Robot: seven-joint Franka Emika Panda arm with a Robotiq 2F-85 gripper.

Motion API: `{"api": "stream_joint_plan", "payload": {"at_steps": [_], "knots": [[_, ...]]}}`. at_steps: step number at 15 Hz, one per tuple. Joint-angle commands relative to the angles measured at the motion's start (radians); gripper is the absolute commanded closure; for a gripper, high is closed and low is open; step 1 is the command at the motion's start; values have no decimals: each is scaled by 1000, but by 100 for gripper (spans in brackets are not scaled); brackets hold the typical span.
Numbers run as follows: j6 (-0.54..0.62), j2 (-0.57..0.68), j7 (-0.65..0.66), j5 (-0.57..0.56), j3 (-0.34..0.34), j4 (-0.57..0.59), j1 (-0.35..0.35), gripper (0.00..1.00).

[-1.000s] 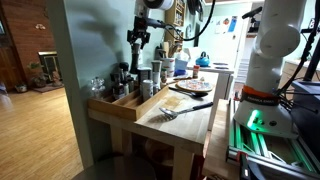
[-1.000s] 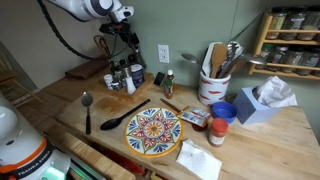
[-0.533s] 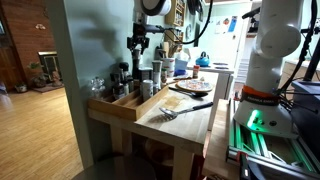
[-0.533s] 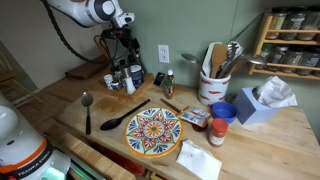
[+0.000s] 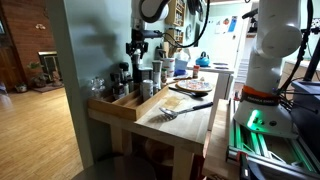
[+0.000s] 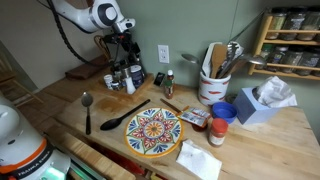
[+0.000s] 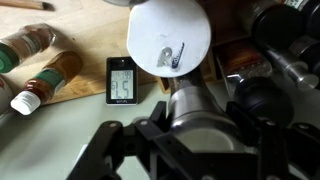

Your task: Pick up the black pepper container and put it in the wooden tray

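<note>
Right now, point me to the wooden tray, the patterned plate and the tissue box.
wooden tray (image 5: 114,110): exterior view, near side wall.
patterned plate (image 6: 153,131): exterior view, centre.
tissue box (image 6: 255,110): exterior view, blue side.

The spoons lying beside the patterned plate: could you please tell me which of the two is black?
The larger spoon, lying diagonally next to the plate, is black; the slimmer spoon farther from it is shiny metal.

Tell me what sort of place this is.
Most likely a kitchen counter; whether in a home or a mock-up I cannot tell. A white crock of cooking utensils stands by the wall, a wooden rack of jars is fixed to the wall nearby, and a painted plate lies on the wooden worktop.
</note>
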Motion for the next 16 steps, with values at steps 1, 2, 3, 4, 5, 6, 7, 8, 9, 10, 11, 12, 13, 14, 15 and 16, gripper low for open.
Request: {"api": "stream_joint_plan", "payload": {"at_steps": [1, 2, 3, 4, 5, 6, 7, 8, 9, 10, 11, 12, 13, 14, 15, 16], "knots": [[20, 33, 62, -54, -33, 23, 27, 61], [23, 41, 66, -50, -37, 26, 29, 61], [24, 49, 76, -53, -41, 29, 33, 61], [28, 57, 80, -49, -44, 32, 35, 61], [33, 64, 86, -49, -47, 35, 38, 61], [40, 70, 91, -49, -50, 37, 41, 61], [45, 75, 93, -43, -53, 39, 44, 61], [46, 81, 95, -45, -55, 43, 49, 61], [51, 86, 97, -43, -58, 46, 53, 61], [56, 88, 96, -38, -60, 50, 56, 61], [51, 91, 103, -58, -67, 55, 62, 11], [44, 92, 95, -54, -68, 59, 64, 9], [33, 89, 92, -66, -74, 62, 67, 3], [22, 80, 72, -56, -74, 62, 65, 0], [5, 77, 60, -54, -76, 67, 64, 0], [-11, 63, 42, -42, -76, 64, 60, 0]]}}
